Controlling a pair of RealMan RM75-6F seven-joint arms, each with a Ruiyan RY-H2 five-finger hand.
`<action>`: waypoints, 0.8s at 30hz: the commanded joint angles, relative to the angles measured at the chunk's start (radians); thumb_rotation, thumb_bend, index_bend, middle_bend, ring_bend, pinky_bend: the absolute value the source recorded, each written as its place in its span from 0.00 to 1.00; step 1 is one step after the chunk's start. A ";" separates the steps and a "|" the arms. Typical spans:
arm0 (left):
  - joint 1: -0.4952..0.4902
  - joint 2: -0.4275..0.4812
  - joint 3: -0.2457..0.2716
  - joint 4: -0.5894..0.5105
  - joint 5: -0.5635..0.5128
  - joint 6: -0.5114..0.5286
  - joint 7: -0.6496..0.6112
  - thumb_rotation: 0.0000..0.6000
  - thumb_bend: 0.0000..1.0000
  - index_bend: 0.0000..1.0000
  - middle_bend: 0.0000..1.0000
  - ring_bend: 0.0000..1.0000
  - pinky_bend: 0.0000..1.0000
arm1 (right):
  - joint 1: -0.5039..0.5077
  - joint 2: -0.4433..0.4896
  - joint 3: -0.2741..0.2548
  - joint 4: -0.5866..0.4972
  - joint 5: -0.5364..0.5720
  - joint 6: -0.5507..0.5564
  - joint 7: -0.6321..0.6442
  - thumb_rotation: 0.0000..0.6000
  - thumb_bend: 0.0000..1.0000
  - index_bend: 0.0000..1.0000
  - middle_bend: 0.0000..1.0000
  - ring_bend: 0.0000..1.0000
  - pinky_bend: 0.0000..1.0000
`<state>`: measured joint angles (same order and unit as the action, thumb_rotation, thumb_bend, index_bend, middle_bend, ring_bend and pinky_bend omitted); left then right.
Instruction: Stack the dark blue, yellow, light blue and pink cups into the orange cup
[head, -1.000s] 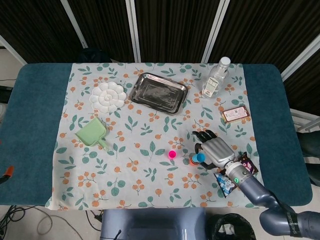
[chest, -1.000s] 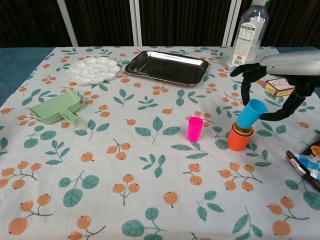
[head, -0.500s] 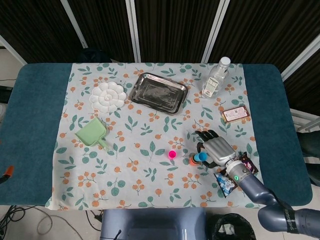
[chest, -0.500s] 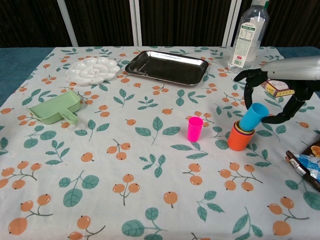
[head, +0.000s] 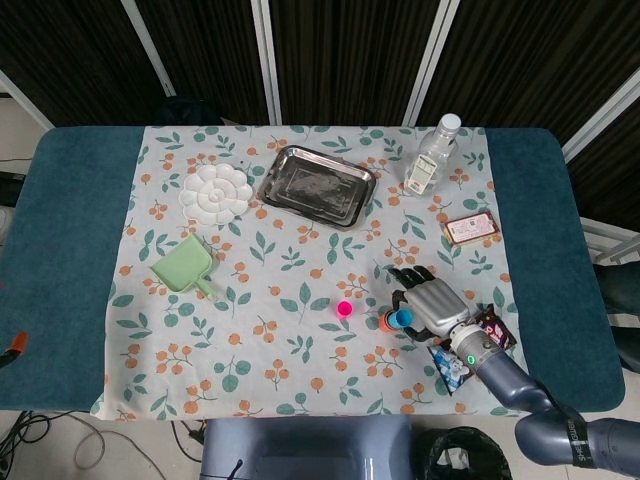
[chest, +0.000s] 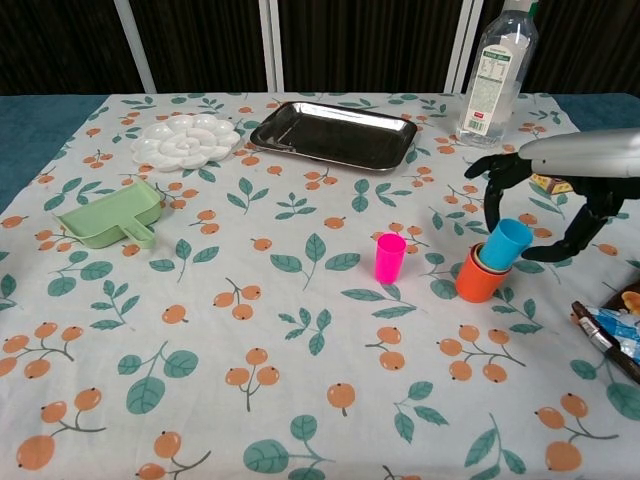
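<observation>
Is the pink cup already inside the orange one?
No, the pink cup stands alone on the tablecloth, apart from the orange cup.

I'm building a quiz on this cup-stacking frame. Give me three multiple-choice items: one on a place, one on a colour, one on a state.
1. Where does the pink cup stand?
A. Inside the orange cup
B. Alone on the cloth, left of the orange cup
C. On the metal tray

2. What colour is the scoop near the flower-shaped palette?
A. Light green
B. Red
C. Black

3. How does the light blue cup sit?
A. Flat on the table
B. Upside down on the bottle
C. Tilted in the orange cup's mouth

Answers:
B: the pink cup stands apart from the orange cup.
A: the scoop is light green.
C: the light blue cup leans in the stack, with the right hand curved around it.
</observation>
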<state>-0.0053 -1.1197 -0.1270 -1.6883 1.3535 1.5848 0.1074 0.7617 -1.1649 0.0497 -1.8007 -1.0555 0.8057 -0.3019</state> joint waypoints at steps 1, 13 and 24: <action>0.000 0.000 0.000 0.000 0.000 0.000 0.000 1.00 0.22 0.22 0.12 0.00 0.00 | 0.006 0.000 -0.005 -0.002 0.013 -0.007 -0.014 1.00 0.41 0.06 0.00 0.08 0.07; -0.006 0.007 0.012 -0.001 0.013 -0.019 -0.001 1.00 0.22 0.22 0.11 0.00 0.00 | 0.052 0.054 0.041 -0.066 0.112 -0.002 -0.062 1.00 0.41 0.09 0.00 0.06 0.07; -0.016 0.025 0.035 -0.011 0.036 -0.051 0.006 1.00 0.22 0.22 0.11 0.00 0.00 | 0.119 -0.011 0.060 -0.072 0.167 -0.015 -0.095 1.00 0.41 0.10 0.00 0.06 0.07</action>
<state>-0.0210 -1.0951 -0.0917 -1.6989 1.3898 1.5339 0.1131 0.8683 -1.1546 0.1114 -1.8801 -0.9022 0.7857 -0.3817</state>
